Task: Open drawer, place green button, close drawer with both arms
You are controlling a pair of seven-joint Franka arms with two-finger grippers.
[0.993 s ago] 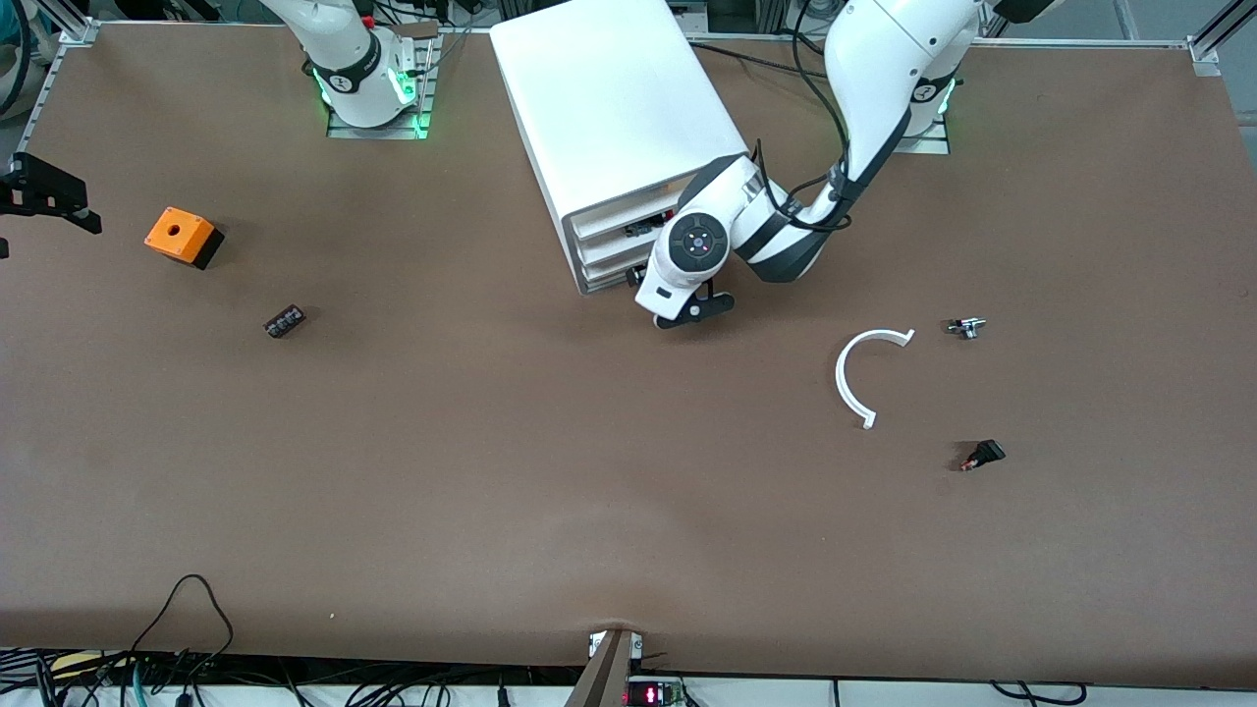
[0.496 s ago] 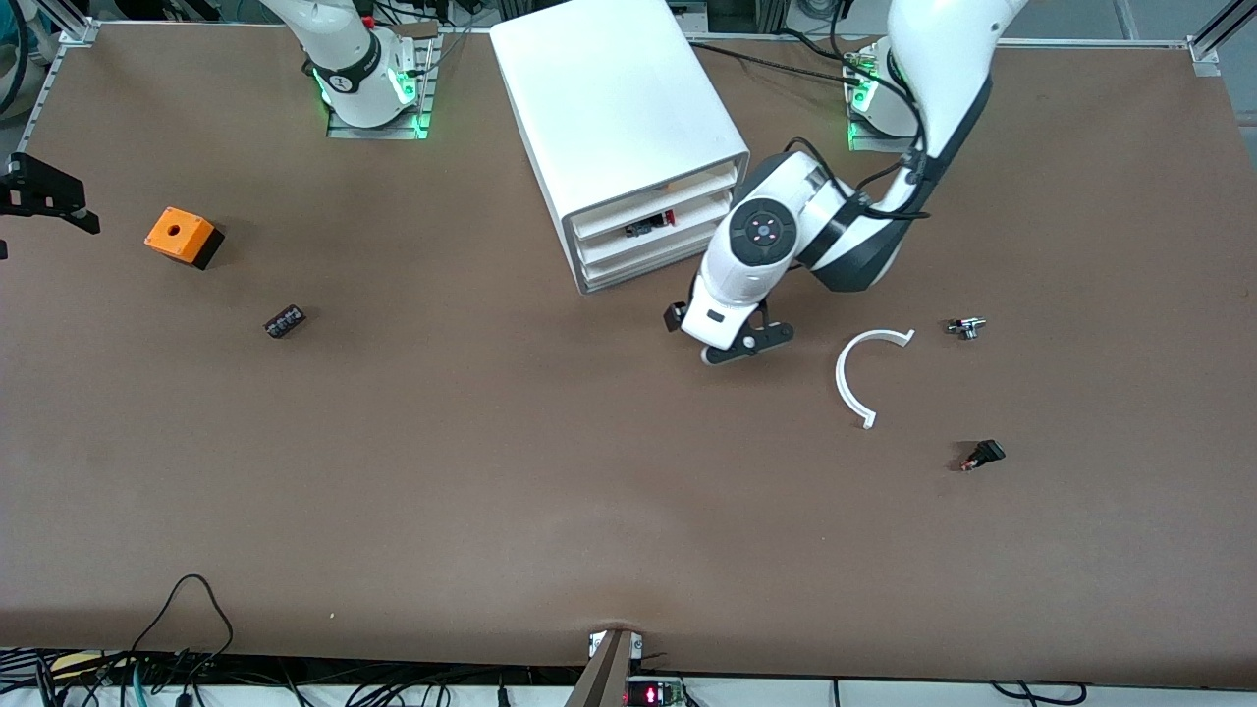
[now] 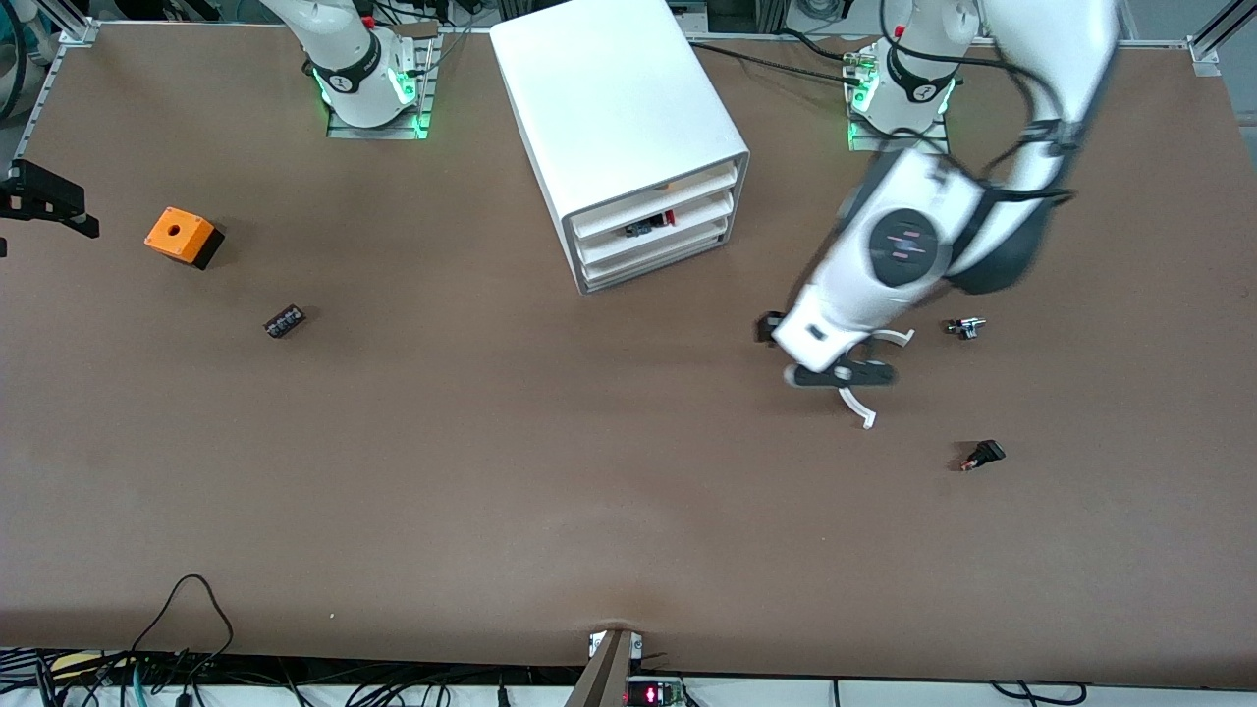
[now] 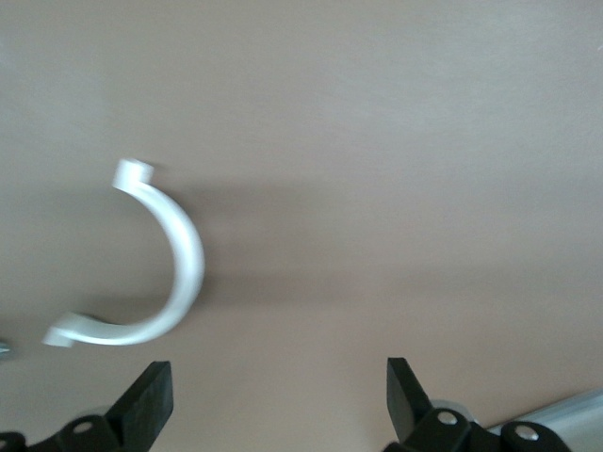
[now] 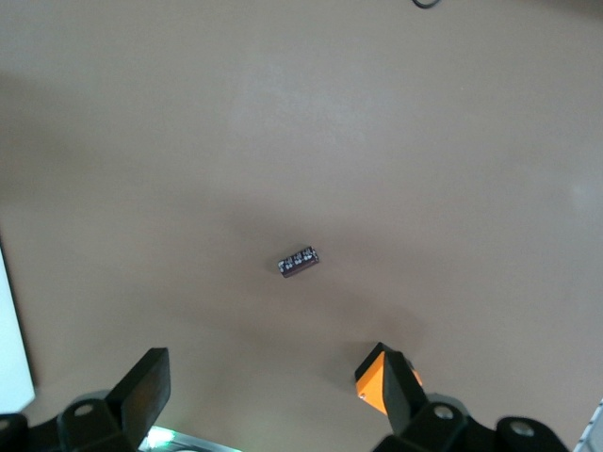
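The white cabinet [image 3: 614, 98] stands between the arms' bases. Its bottom drawer [image 3: 656, 263] sits flush with the two drawers above it. No green-capped button shows in any view. My left gripper [image 3: 800, 353] is open and empty, in the air over the white C-shaped ring [image 3: 864, 407]. In the left wrist view the gripper [image 4: 278, 405] is open over bare table beside the ring [image 4: 179, 264]. My right gripper [image 5: 273, 405] is open and empty, high over the table, and waits at the right arm's end [image 3: 44, 196].
An orange cube with a hole [image 3: 180, 236] [image 5: 372, 381] and a small dark block [image 3: 285, 321] [image 5: 299, 261] lie toward the right arm's end. A small silver-black part [image 3: 967, 327] and a black-red switch [image 3: 982, 455] lie toward the left arm's end. A black-red item [image 3: 648, 226] shows at the middle drawer.
My left gripper has left the front of the cabinet's bottom drawer and swung toward the left arm's end, to over the white ring. The right arm has barely moved.
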